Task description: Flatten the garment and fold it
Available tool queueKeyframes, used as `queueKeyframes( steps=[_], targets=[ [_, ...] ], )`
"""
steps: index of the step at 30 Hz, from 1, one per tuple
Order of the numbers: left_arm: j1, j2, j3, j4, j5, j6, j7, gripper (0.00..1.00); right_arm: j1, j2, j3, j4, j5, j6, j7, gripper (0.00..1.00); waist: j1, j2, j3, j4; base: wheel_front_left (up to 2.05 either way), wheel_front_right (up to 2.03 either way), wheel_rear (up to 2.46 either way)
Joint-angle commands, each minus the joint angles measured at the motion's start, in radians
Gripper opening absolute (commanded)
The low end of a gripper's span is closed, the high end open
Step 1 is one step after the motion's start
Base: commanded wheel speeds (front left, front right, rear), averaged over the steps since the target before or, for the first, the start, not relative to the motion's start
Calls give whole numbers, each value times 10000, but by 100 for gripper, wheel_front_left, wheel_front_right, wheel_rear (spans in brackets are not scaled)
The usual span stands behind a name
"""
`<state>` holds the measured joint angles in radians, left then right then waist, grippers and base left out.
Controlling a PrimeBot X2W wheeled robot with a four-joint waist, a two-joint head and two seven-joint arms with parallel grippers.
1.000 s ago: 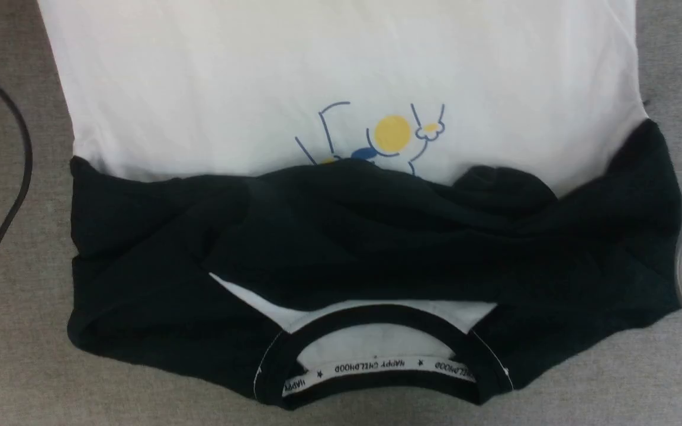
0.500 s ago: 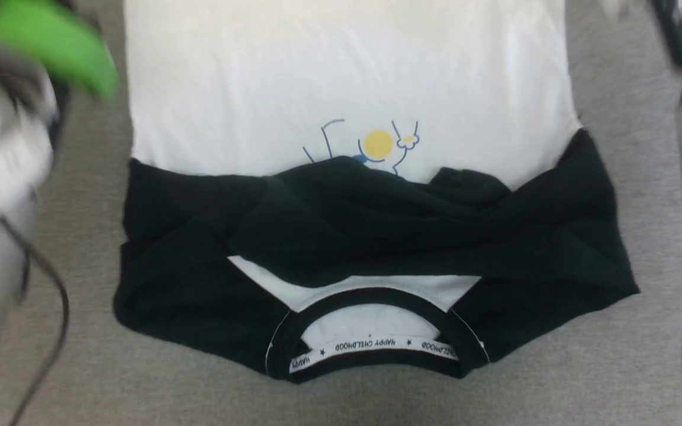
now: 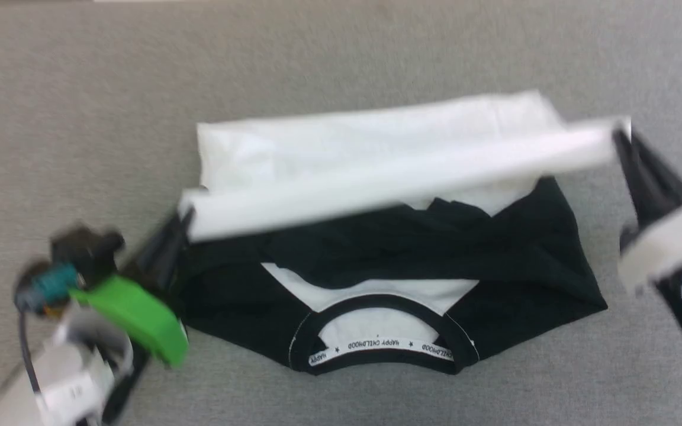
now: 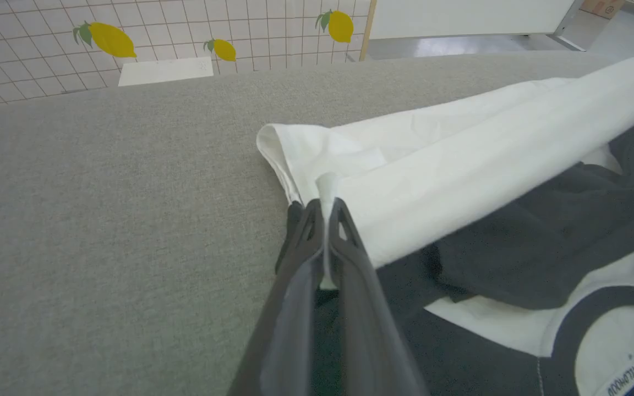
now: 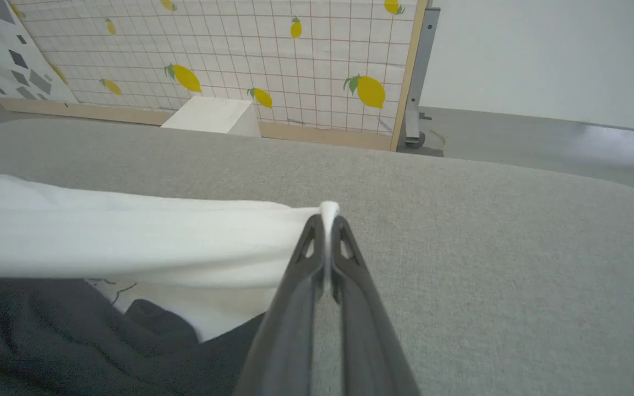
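Clamped shut with left gripper point(image 4: 325, 206) and right gripper point(image 5: 328, 220) on the white hem corners of the garment point(image 3: 317, 148), raised taut above black sleeves point(image 3: 412, 242), mid-worktop point(image 3: 80, 118), collar point(image 3: 385, 303) toward the near edge.

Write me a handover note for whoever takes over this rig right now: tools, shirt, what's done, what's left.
Tools: left tool shut on the shirt, at the left corner of its white bottom edge; right tool shut on the right corner.
Where: shirt on the grey table, collar nearest the robot; the edge stretched between the tools, raised over the black sleeves.
Done: sleeves folded in across the chest; bottom edge picked up.
Left: probably lay the edge down near the collar, release, smooth, finish folding.
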<state>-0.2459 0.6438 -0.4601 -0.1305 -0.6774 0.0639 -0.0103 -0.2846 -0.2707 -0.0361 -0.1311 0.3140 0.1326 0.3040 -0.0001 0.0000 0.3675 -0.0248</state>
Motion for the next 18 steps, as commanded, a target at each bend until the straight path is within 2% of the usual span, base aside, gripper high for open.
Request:
queueKeyframes(
  steps=[1, 4, 5, 8, 13, 18],
  targets=[
    [407, 79, -36, -79, -181, 91, 6, 0, 507, 173, -259, -323, -68, -19, 194, 0, 1, 0, -680, 294, 0, 0, 0],
    [1229, -14, -289, -127, -512, 75, 48, 0, 1885, 731, -851, -1029, -221, -19, 757, 0, 1, 0, -943, 387, 0, 0, 0],
    [1620, -156, -324, -36, -774, 73, -75, 0, 2630, 1206, -1241, -1337, -297, -19, 1028, 0, 1, 0, -1073, 435, 0, 0, 0],
    [1949, -230, -349, 124, -924, 83, -209, 0, 3243, 1507, -1444, -1490, -528, -19, 1305, 0, 1, 0, -1170, 449, 0, 0, 0],
    [2199, -454, -561, 607, -1024, 8, -314, 0, 3811, 1801, -1514, -1035, -809, -19, 1597, 0, 1, 0, -1266, 471, 0, 0, 0],
    [2105, -817, -869, 1528, -905, -211, -581, 0, 3867, 1939, -1399, 14, -960, -19, 1547, 0, 1, 0, -1409, 483, 0, 0, 0]
  ],
)
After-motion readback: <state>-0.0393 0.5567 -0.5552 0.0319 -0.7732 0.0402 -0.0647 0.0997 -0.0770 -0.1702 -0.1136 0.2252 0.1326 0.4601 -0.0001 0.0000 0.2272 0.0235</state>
